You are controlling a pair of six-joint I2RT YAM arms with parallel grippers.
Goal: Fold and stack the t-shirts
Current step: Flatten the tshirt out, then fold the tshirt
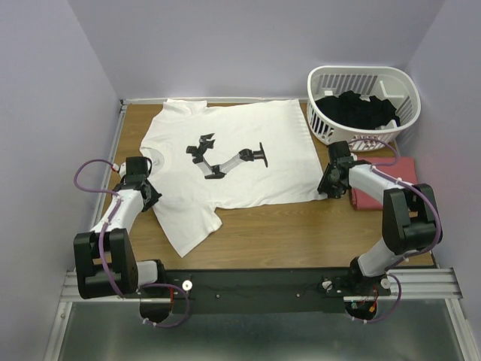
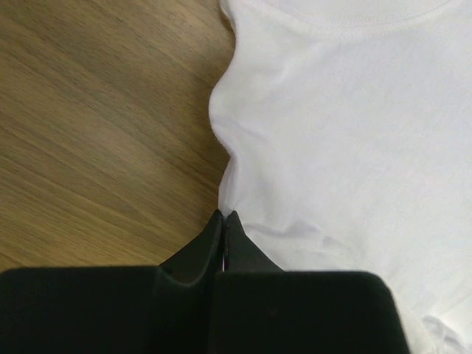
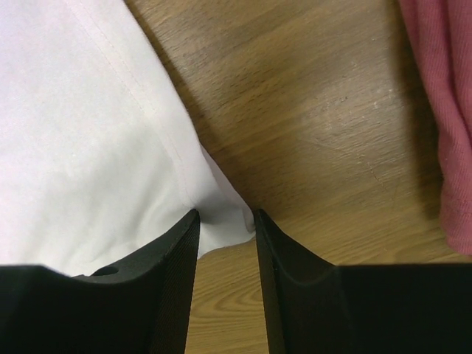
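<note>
Wood desk (image 1: pixel 301 233): white t-shirt (image 1: pixel 248 135) spread flat, salmon t-shirt (image 1: pixel 387 184) folded at right. Left pincer (image 2: pixel 223 215) shut, pinching the white edge; right pincer (image 3: pixel 226 214) half open astride hem corner, presumably readying a two-point fold.

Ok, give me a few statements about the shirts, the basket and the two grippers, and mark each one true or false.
1. The white t-shirt lies spread on the table with its black print facing up. True.
2. The white slatted basket is empty. False: it holds dark clothing.
3. The left gripper is shut on the white t-shirt's edge. True.
4. The right gripper is clamped on the salmon-red t-shirt. False: its jaws stand apart around a hem corner of the white t-shirt.
5. The salmon-red t-shirt lies on top of the white one. False: it lies apart from it on the table, near the basket.
</note>
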